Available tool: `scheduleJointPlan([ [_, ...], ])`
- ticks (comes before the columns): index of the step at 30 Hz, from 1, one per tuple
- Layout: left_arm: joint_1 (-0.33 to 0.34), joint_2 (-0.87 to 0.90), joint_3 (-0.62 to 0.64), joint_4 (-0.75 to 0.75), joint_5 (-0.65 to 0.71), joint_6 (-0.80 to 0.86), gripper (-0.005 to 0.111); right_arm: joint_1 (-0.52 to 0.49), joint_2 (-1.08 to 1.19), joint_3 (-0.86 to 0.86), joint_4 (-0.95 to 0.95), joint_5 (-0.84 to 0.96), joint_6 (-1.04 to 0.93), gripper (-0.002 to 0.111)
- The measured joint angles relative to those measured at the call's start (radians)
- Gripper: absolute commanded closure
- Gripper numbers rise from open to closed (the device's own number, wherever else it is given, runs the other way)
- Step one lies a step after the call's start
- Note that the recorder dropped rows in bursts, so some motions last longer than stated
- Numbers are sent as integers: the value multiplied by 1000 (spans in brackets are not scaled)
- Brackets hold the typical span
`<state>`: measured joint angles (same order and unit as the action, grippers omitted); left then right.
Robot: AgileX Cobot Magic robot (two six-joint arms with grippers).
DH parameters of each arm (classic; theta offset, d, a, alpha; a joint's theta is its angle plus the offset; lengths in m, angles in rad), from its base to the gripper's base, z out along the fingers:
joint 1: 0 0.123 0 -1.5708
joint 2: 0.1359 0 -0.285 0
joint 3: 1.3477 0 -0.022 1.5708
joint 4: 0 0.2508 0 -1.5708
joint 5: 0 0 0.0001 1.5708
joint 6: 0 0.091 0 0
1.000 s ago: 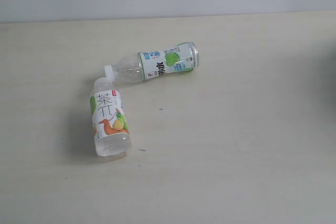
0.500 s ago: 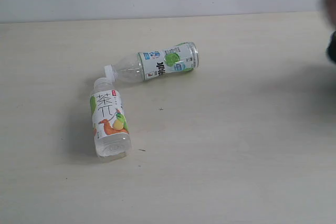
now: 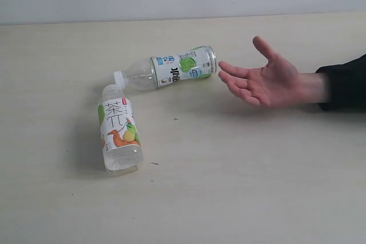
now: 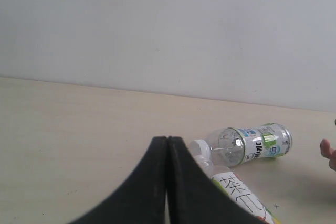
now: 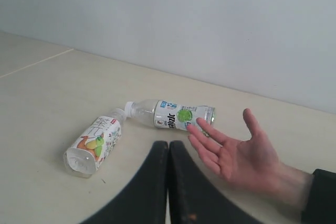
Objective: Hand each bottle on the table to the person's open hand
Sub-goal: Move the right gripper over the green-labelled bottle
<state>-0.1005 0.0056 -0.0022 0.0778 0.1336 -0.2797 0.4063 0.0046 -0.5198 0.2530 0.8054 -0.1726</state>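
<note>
1. Your left gripper point(image 4: 167, 141) has its two black fingers pressed flat together, with nothing caught between them.
2. The fruit-label bottle point(image 3: 119, 132) lies on its side on the table point(image 3: 240, 187), just ahead of your left gripper's tips. One finger hides part of it in the left wrist view. It is clear, with a white cap and a white label showing green and orange fruit.
3. The lime-label bottle point(image 3: 168, 70) also lies on its side, farther ahead of your left gripper than the fruit-label bottle. Its white cap sits very close to the other bottle's cap; you cannot tell whether the two caps touch. Its base points toward the hand.
4. The person's open hand point(image 3: 266, 78) is palm up with fingers spread, and a black sleeve point(image 3: 346, 84) covers the forearm. Its fingertips are just beside the lime-label bottle's base, not touching it. It lies just ahead of your right gripper's tips, nearer to them than either bottle.
5. Your right gripper point(image 5: 168, 144) is likewise clamped fully together and carries nothing. Both bottles lie ahead of it.
</note>
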Motion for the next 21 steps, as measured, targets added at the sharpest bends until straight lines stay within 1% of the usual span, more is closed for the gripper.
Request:
scheduleJointPlan([
  [4,0,0,2,0,0,0,107,0,22,0,-40,-2,-2,108],
  [6,0,0,2,0,0,0,107,0,105,0,-52,-22,-2,108],
  [9,0,0,2,0,0,0,107,0,339,-3,-66,-80,23,107],
  [11,0,0,2,0,0,0,107,0,549,-41,-49,-78,33,98],
  [12,0,0,2,0,0,0,107,0,629,-64,-32,-66,31,92],
  [17,0,0,2,0,0,0,107,0,1004,-219,67,-13,-59,66],
  [18,0,0,2,0,0,0,107,0,1079,-253,89,-11,-79,63],
  [21,0,0,2,0,0,0,107,0,1266,-349,144,-7,-130,59],
])
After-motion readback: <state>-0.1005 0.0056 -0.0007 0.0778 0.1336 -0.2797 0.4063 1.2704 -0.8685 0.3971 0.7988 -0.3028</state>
